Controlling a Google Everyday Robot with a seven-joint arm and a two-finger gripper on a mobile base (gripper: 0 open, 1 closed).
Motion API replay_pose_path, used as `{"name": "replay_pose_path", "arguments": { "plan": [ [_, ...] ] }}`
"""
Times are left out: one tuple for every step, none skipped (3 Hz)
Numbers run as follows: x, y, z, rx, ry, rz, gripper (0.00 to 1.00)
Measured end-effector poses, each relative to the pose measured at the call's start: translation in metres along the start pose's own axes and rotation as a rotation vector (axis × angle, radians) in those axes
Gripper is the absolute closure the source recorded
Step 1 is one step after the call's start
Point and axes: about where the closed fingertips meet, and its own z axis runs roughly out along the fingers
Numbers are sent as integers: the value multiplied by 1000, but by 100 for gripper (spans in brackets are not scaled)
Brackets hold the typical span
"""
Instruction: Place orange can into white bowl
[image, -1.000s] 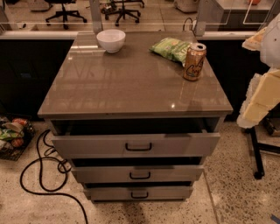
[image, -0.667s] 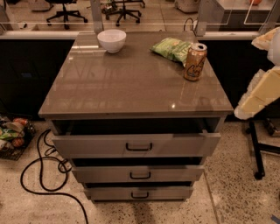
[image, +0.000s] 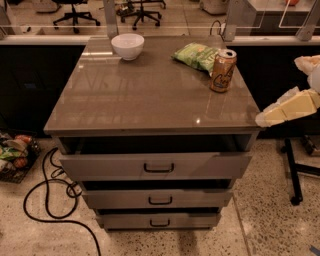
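Gripper (image: 265, 117) edging left toward drawer cabinet's (image: 150, 95) right edge, grip state: open; green snack bag (image: 196, 55) crowding orange can (image: 222, 70), white bowl (image: 127, 46) sitting far-left.

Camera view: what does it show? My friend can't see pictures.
An orange can stands near the right edge of a grey drawer cabinet, beside a green snack bag, and a white bowl sits at the far left corner. The gripper hovers off the cabinet's right side.

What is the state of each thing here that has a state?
orange can: upright on cabinet, not held.
white bowl: upright, empty.
green snack bag: lying beside the can.
top drawer: partly open.
gripper: beside cabinet's right edge, away from can.
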Motion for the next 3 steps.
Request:
{"name": "replay_pose_path", "arguments": {
  "plan": [
    [-10, -9, 23, 42, -214, 67, 0],
    [-31, -30, 40, 109, -402, 155, 0],
    [-48, -43, 43, 164, -452, 181, 0]
  ]
}}
